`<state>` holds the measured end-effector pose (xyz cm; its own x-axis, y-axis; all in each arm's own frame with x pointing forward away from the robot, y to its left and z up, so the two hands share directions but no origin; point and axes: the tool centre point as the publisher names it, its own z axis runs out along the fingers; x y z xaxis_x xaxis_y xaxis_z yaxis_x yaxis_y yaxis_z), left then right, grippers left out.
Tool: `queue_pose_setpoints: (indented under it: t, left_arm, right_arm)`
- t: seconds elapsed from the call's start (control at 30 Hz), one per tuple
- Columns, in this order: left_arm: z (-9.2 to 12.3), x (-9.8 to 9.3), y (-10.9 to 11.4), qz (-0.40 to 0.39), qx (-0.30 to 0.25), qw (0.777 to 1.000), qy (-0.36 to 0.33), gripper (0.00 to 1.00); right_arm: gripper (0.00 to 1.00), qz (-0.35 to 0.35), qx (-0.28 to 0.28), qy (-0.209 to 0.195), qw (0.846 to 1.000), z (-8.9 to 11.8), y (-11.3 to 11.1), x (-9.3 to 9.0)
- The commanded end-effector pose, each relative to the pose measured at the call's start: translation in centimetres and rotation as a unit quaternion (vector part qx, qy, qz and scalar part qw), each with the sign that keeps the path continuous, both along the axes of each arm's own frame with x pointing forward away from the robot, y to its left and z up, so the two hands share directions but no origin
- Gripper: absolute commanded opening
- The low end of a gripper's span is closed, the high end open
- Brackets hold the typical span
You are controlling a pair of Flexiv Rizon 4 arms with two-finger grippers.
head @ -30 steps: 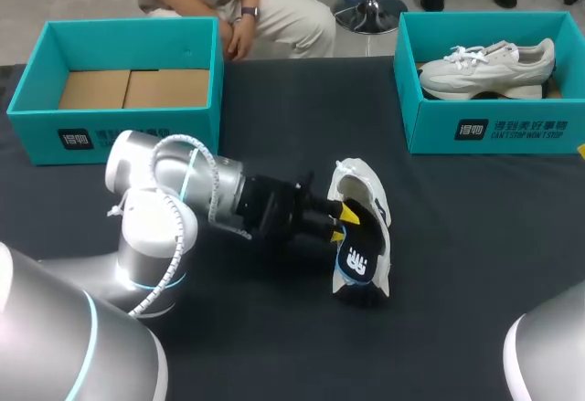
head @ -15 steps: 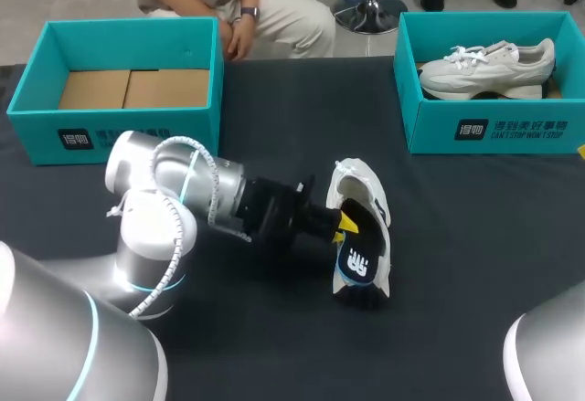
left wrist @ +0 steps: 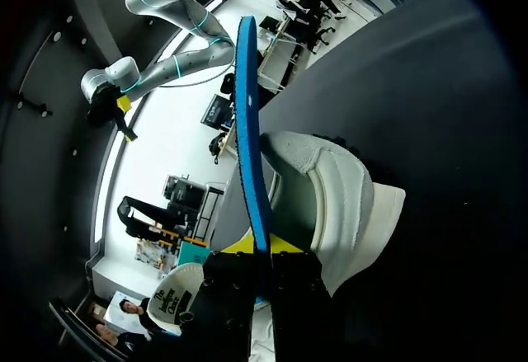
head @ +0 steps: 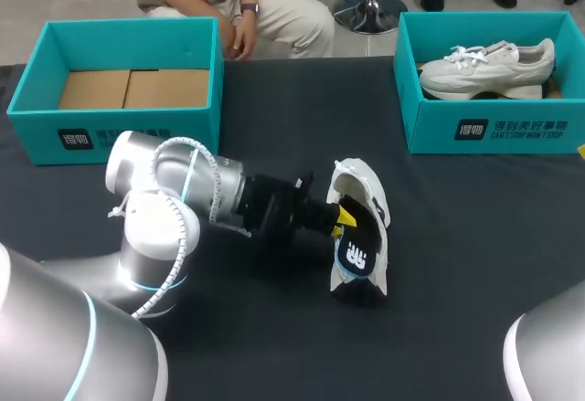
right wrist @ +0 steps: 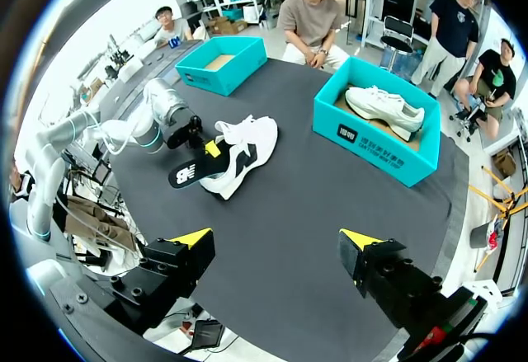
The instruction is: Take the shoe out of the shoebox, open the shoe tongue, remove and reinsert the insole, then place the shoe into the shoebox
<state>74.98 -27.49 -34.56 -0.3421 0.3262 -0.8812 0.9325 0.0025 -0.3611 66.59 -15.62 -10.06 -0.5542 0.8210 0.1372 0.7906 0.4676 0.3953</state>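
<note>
The left hand (head: 339, 219) is seen near the middle of the counter (head: 274, 346), and its yellow fingers are clamped from two sides on the black insole (head: 358, 257). In the left wrist view the insole (left wrist: 250, 131) is shown edge-on as a blue strip gripped between the tips of the hand (left wrist: 266, 245). Behind the left arm, at the far left, a teal shoebox (head: 128, 25) is placed with brown cardboard (head: 132, 89) on its bottom. Just to the right of the hand, the white shoe (head: 356, 175) is stood upright on the counter, outside both boxes, with its opening turned upward. The held insole is seen across this opening; how much of it is inside cannot be told. At the far right a second teal shoebox (head: 494, 127) is placed, and another white shoe (head: 484, 68) is kept in it. The right hand (right wrist: 275, 242) is held high above the counter with its fingers wide apart, and nothing is gripped by it.
</note>
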Motion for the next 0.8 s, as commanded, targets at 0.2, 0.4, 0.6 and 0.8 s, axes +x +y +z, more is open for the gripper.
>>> queue_pose_setpoints:
  t: [0.2,0.4,0.6,0.8]
  left_arm:
    - [0.1,-0.1,-0.8,-0.008,0.004,1.0,0.007,0.14]
    - [0.6,-0.6,-0.1,-0.011,0.003,1.0,0.01,0.24]
    - [1.2,-1.4,0.2,-0.017,-0.001,1.0,0.008,0.2]
    - [1.7,-2.2,-0.1,-0.029,-0.005,1.0,0.006,0.2]
  right_arm:
    - [1.0,0.001,-0.001,0.004,1.0,0.1,0.0,0.3]
    - [1.0,0.001,-0.001,0.004,1.0,0.1,0.0,0.3]
    - [1.0,0.001,-0.001,0.004,1.0,0.1,0.0,0.3]
    - [1.0,0.001,-0.001,0.004,1.0,0.1,0.0,0.3]
